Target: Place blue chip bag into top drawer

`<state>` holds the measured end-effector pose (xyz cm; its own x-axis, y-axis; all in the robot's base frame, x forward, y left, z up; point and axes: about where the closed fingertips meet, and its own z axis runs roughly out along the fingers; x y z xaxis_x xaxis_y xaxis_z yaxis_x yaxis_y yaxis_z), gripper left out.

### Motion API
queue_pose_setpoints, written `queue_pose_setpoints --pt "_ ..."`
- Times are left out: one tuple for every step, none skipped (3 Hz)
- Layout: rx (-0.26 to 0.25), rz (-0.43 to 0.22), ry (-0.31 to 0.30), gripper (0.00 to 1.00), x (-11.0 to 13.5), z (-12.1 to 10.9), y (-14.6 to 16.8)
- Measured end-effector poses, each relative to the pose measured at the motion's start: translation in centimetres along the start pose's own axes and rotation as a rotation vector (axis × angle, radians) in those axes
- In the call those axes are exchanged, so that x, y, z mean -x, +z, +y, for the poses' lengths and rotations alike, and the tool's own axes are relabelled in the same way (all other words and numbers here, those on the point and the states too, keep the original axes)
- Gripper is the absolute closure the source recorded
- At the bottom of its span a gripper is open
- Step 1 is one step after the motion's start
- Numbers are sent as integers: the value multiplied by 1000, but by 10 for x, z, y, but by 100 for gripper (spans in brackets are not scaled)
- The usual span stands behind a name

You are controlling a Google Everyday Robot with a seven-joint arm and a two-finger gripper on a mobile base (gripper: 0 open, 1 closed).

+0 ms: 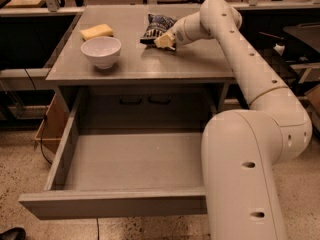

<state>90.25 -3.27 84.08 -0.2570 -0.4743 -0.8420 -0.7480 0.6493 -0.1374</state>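
Note:
The blue chip bag [156, 25], dark navy with white lettering, lies on the far middle of the grey table [150, 66]. My gripper [164, 40] reaches in from the right and sits at the bag's near right corner, touching or almost touching it, low over the tabletop. The top drawer [115, 204] is pulled fully out below the table's front edge. It is wide, shallow and grey, and nothing lies in it. My white arm [250, 174] covers the drawer's right end.
A white bowl [101, 51] stands at the table's left, with a yellow sponge [96, 31] behind it. A grey panel with two black handles [145, 100] sits under the tabletop behind the drawer. A brown box [50, 129] stands on the floor at left.

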Motion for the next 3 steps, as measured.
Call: queue_pose_setpoints --pt "3 -6 -7 96 4 0 -10" --pt "19 -30 -84 100 26 14 -40" --pt "80 -43 -180 100 34 50 -87"
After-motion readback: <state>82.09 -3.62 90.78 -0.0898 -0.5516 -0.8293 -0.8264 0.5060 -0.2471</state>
